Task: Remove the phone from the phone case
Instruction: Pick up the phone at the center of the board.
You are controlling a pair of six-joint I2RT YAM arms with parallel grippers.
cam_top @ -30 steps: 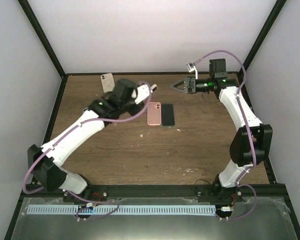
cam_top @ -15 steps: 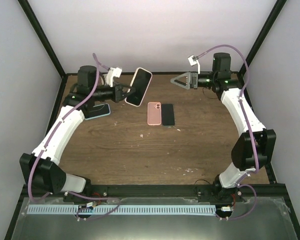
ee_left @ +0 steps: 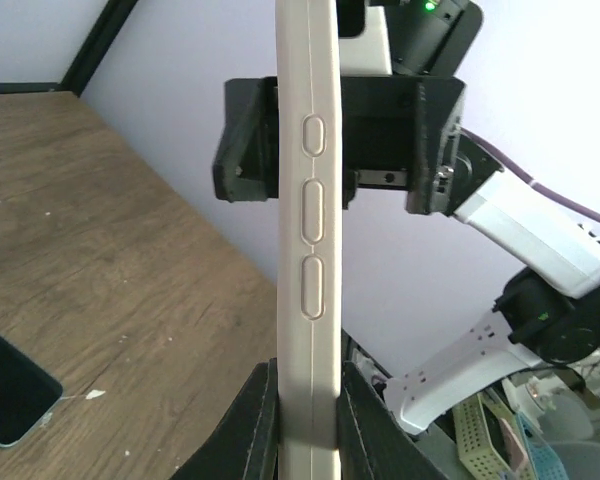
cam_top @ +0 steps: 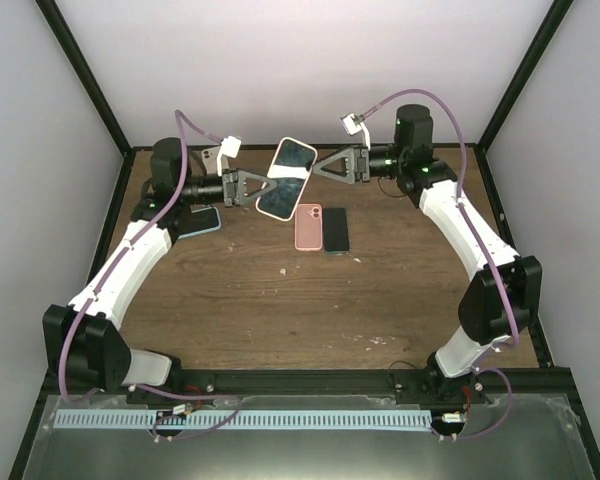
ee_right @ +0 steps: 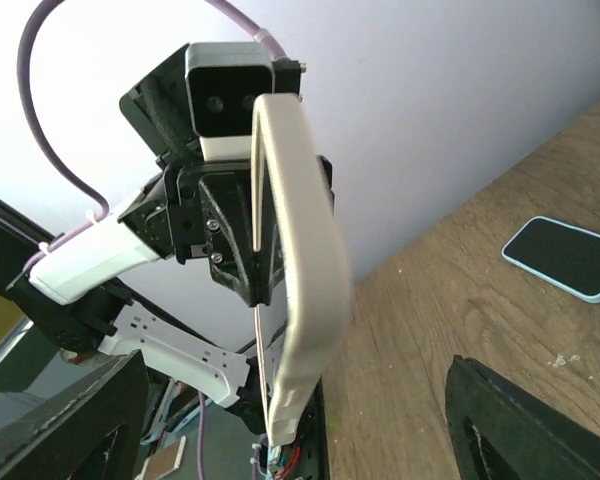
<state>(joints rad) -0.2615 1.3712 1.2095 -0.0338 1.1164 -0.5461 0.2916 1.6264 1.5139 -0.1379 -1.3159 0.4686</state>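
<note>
1. The table [cam_top: 400,300] is brown wood. Both arms start at its near edge and reach toward the far side.
2. A pink phone [cam_top: 308,226] and a black phone [cam_top: 337,230] lie flat in the middle of the table. They are side by side, with the pink one on the left.
3. A little farther and to the left, a blue-edged phone [cam_top: 202,222] lies flat with its dark screen up. Part of it is hidden under the left arm.
4. Just past those, the phone [cam_top: 288,172] is up in the air above the far middle of the table. It touches nothing on the table. It sits inside the phone case [ee_left: 310,250], which is cream. The dark screen faces up and the whole thing is tilted, with its top end farther away and a bit to the right.
5. The left gripper [cam_top: 252,187] holds the left edge of the phone case. Its two fingers are squeezed tight on the front and the back. In the left wrist view the side of the case stands straight up from between the fingers, and three long buttons show on it.
6. The right gripper [cam_top: 316,171] comes in from the right at the other edge. Its jaws are spread wide, one on each side of the phone. I cannot quite tell if they touch the case.
</note>
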